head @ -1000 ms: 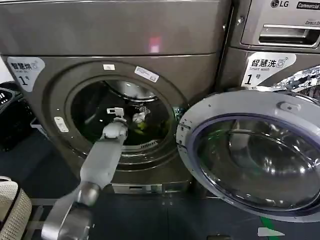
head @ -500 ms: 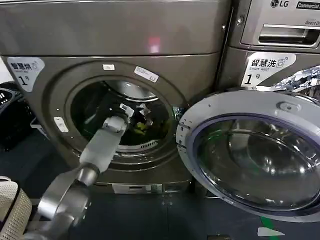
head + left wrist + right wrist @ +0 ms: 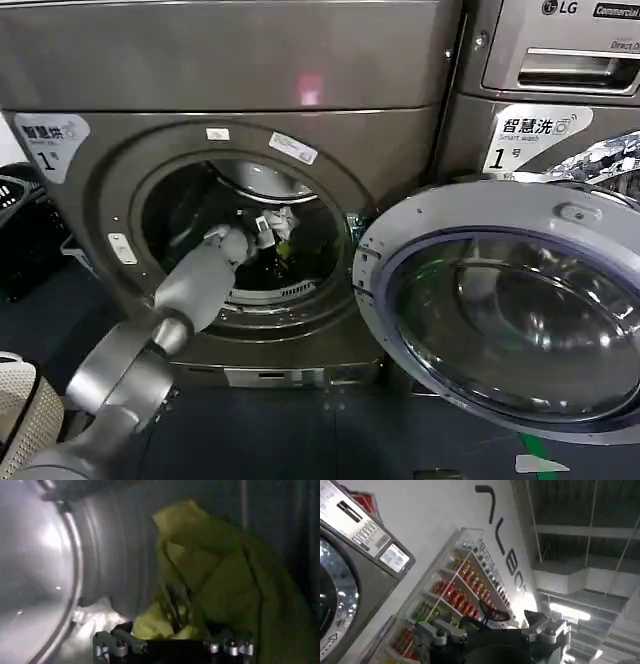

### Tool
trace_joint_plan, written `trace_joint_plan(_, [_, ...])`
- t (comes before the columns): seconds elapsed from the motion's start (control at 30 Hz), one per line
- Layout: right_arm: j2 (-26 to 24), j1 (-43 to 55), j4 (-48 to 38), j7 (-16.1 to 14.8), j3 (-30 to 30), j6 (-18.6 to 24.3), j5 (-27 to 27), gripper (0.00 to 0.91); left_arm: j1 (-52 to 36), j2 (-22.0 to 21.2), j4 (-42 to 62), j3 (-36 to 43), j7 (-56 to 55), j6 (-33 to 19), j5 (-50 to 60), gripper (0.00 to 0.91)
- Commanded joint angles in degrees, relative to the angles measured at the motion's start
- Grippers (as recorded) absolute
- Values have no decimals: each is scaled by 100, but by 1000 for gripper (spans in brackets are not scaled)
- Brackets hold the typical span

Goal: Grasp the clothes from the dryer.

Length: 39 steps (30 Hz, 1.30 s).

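Your left gripper sits past the dryer rim, jaws spread before the clothes, touching nothing visible.

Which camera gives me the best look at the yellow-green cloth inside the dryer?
The left wrist view: the yellow-green cloth lies crumpled against the drum wall, just beyond the left claw. The head view catches a small patch behind the arm. The right wrist view faces shelves and ceiling instead.

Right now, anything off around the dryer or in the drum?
Nothing stands out. The dryer door is swung fully open to the right, intact. The left gripper is inside the drum, right at the clothes, which lie crumpled against the drum wall. No spill or damage shows.
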Motion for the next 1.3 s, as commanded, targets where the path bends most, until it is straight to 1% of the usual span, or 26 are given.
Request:
trace_joint_plan(0.03, [3, 4, 1, -1, -5, 6, -4, 907, -140, -9, 315, 628, 327, -125, 774, 907])
trace_joint_plan(0.27, [26, 14, 8, -5, -15, 14, -9, 907, -126, -99, 463, 873, 230, -132, 748, 907])
trace_joint_plan(0.47, [25, 19, -11, -10, -18, 25, -17, 907, -74, -139, 548, 898, 151, -105, 693, 907])
trace_joint_plan(0.5, [21, 23, -12, -10, -23, 26, -20, 907, -68, -142, 561, 908, 153, -103, 689, 865])
trace_joint_plan(0.57, [18, 27, -16, -13, -28, 26, -24, 907, -48, -149, 581, 915, 165, -102, 678, 648])
trace_joint_plan(0.6, [16, 31, -26, -13, -31, 28, -30, 907, -34, -153, 580, 913, 171, -99, 653, 444])
trace_joint_plan(0.63, [16, 33, -32, -13, -31, 30, -37, 907, -28, -156, 581, 912, 169, -100, 635, 307])
trace_joint_plan(0.67, [18, 34, -36, -15, -36, 35, -46, 907, -21, -160, 579, 910, 160, -100, 593, 148])
trace_joint_plan(0.77, [30, 43, -39, -17, -51, 48, -87, 907, -64, -174, 574, 908, 129, -104, 500, 23])
trace_joint_plan(0.8, [37, 45, -40, -16, -55, 53, -100, 907, -80, -176, 568, 904, 132, -104, 472, 0])
trace_joint_plan(1.07, [68, 47, -46, -18, -58, 77, -119, 907, -85, -148, 391, 831, 120, -130, 192, 0])
trace_joint_plan(1.3, [98, 51, -14, -21, -82, 80, -132, 907, 84, -67, -238, -88, -210, 48, -691, 0])
